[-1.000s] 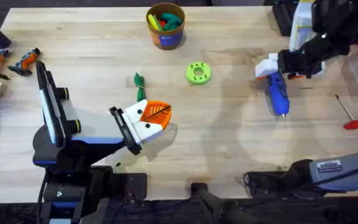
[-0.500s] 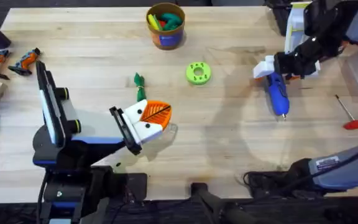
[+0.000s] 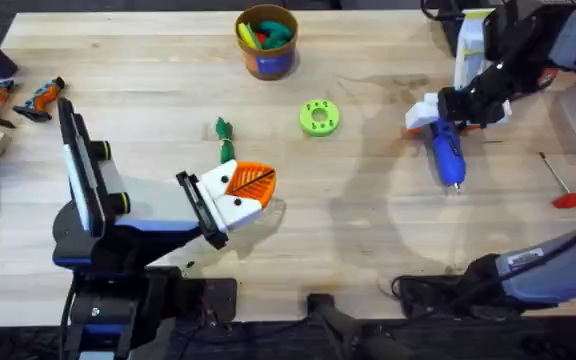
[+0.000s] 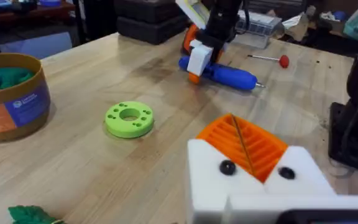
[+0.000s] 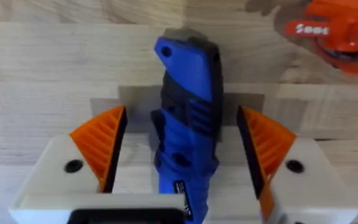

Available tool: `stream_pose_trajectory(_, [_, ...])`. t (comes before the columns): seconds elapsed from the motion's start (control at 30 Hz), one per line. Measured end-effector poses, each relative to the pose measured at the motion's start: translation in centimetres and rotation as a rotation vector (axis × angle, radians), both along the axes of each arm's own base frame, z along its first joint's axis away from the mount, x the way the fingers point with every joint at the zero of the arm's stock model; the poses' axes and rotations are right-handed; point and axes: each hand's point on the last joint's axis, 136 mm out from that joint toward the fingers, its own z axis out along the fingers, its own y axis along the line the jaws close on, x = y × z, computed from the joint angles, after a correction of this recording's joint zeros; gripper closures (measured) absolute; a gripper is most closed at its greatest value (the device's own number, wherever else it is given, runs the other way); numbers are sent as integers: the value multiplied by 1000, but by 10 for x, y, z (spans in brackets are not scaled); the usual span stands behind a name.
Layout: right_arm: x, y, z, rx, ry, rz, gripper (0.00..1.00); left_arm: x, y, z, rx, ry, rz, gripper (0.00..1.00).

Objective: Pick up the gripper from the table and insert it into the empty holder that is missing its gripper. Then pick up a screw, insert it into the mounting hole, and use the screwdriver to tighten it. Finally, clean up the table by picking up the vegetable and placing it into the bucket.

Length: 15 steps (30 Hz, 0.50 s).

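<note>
The blue screwdriver [image 3: 448, 155] lies at the right rear of the table, tip toward the front. My right gripper [image 3: 446, 112] hangs over its rear end, open, with an orange pad on each side of the blue body [image 5: 188, 93] and neither pad touching it. My left gripper [image 3: 243, 190] rests low at the table's front middle, shut; its white holder block [image 4: 253, 186] carries orange wedges that meet along a dark seam, and two black screw heads show in it. The dark-green vegetable [image 3: 224, 135] lies just behind it. The bucket [image 3: 266, 62] stands at the back centre with coloured toys inside.
A lime-green round disc [image 3: 319, 117] lies between the bucket and the screwdriver. A thin red-handled rod [image 3: 563, 185] is at the far right. Orange-and-black tools [image 3: 18, 98] and packets sit along the left edge. Boxes crowd the back right corner.
My right gripper has shifted slightly left over the screwdriver's rear end. The screwdriver, the left arm and everything else have stayed put.
</note>
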Motion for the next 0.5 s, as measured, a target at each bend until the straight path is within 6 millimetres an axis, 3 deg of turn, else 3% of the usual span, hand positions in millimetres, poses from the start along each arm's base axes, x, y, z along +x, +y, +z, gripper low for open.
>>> stream_pose_trajectory(0.23, [0,0,-3,3,5,2,29,0,0,0,0,0,-3,985])
stream_pose_trajectory(0.33, [0,1,-3,5,4,4,182,-1,0,0,0,0,-3,985])
stream_pose_trajectory(0.5, [1,0,-3,-1,3,10,626,-1,0,0,0,0,-4,985])
